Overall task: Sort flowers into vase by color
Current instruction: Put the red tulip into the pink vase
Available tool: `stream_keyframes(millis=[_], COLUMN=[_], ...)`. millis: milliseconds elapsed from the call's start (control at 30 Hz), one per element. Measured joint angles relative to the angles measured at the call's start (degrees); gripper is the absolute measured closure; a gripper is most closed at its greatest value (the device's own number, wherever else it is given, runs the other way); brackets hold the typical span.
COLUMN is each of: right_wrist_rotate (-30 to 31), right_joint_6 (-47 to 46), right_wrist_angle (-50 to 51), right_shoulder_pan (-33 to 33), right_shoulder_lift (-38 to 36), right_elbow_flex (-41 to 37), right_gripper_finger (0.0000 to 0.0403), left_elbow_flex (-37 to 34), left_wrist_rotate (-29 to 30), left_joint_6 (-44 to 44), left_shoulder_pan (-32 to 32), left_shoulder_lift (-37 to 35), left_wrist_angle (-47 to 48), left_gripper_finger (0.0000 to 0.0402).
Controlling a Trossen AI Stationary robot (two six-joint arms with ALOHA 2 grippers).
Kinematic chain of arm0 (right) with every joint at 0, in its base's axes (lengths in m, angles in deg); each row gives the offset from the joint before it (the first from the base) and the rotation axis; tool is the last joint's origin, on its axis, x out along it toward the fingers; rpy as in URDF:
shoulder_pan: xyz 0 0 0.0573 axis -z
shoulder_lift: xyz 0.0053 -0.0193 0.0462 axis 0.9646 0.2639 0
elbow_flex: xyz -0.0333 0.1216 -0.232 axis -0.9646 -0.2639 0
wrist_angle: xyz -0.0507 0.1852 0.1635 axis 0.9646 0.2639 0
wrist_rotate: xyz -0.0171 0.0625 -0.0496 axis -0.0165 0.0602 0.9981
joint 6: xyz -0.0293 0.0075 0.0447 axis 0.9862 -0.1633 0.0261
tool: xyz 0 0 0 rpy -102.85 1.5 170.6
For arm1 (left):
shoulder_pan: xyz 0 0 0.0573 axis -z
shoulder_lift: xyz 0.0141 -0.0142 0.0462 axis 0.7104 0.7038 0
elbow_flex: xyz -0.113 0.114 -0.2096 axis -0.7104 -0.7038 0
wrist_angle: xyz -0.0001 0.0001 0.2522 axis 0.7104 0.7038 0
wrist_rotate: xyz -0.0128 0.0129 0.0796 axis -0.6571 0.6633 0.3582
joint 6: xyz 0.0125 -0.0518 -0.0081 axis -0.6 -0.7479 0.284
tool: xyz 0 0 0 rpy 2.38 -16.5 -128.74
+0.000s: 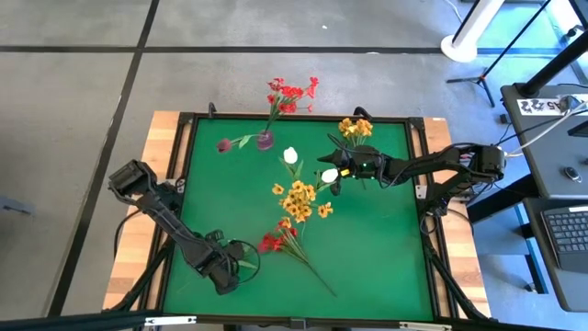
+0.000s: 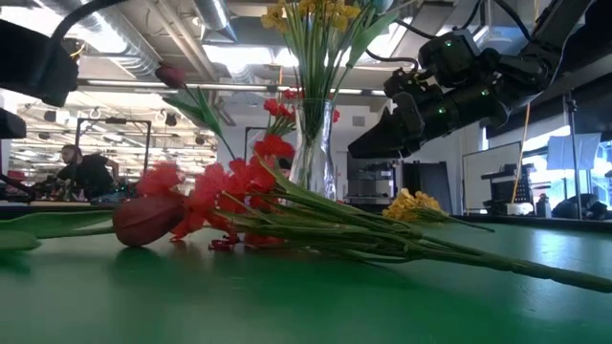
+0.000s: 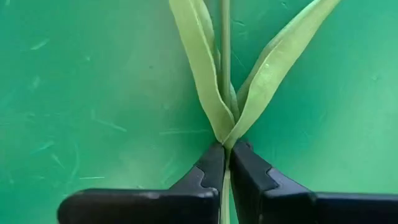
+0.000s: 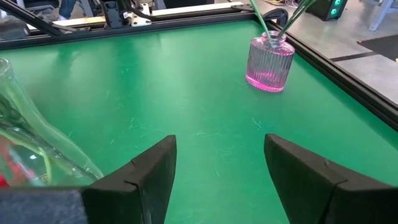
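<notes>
The left pincer (image 3: 225, 163) has pinched shut on a green stem (image 3: 224, 37) just where two leaves (image 3: 202, 62) fork, low over the green worktop (image 1: 386, 267) near its front-left corner. Lift straight up and slowly (the thin stem could slip or swing), so the bloom clears the loose flowers (image 1: 296, 204) mid-worktop. The right pincer (image 4: 219, 163) hovers wide open, holding nothing, near the clear vase mid-table.
</notes>
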Motion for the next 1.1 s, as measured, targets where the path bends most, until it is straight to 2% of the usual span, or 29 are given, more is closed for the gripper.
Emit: stream_keyframes(millis=[33, 100, 167, 267, 300, 467, 700, 800, 967, 1100], right_wrist_rotate=[0.00, 0.00, -0.01, 0.00, 0.00, 0.00, 0.00, 0.00, 0.06, 1.11], right_joint_6=[0.01, 0.11, 0.13, 0.11, 0.11, 0.11, 0.11, 0.11, 0.23, 1.12], right_wrist_angle=[0.00, 0.00, 0.04, 0.13, 0.15, 0.13, 0.07, 0.08, 0.15, -0.06], right_shoulder_pan=[0.00, 0.01, 0.04, 0.04, 0.04, 0.04, 0.04, 0.04, 0.04, 0.04], right_shoulder_lift=[0.00, 0.01, 0.01, 0.00, 0.02, 0.00, 0.00, 0.00, 0.00, 0.00], right_elbow_flex=[0.00, 0.00, 0.00, 0.00, 0.00, 0.00, 0.02, 0.00, 0.00, 0.00], right_gripper_finger=[0.0162, 0.0162, 0.0162, 0.0162, 0.0162, 0.0162, 0.0162, 0.0162, 0.0162, 0.0162], left_elbow_flex=[0.71, 2.69, 6.53, 10.61, 11.71, 15.16, 15.83, 15.81, 15.77, 15.71], left_wrist_rotate=[1.31, 7.74, 14.61, 21.11, 23.66, 45.57, 80.45, 81.58, 81.42, 73.81], left_joint_6=[0.05, 0.10, -1.29, -5.09, -6.48, -7.28, 9.63, 15.27, 15.00, 16.44], left_shoulder_pan=[-0.01, -0.38, -0.38, 0.20, 0.50, 3.39, 8.29, 7.46, 3.85, 3.59], left_shoulder_lift=[-0.39, -1.69, -4.85, -10.26, -12.11, -22.79, -34.61, -39.10, -43.68, -42.79], left_wrist_angle=[1.61, 9.44, 16.87, 29.37, 30.84, 29.91, 23.86, 24.62, 23.67, 19.06], left_gripper_finger=[0.0391, 0.0396, 0.0398, 0.0399, 0.0399, 0.0400, 0.0401, 0.0401, 0.0401, 0.0401])
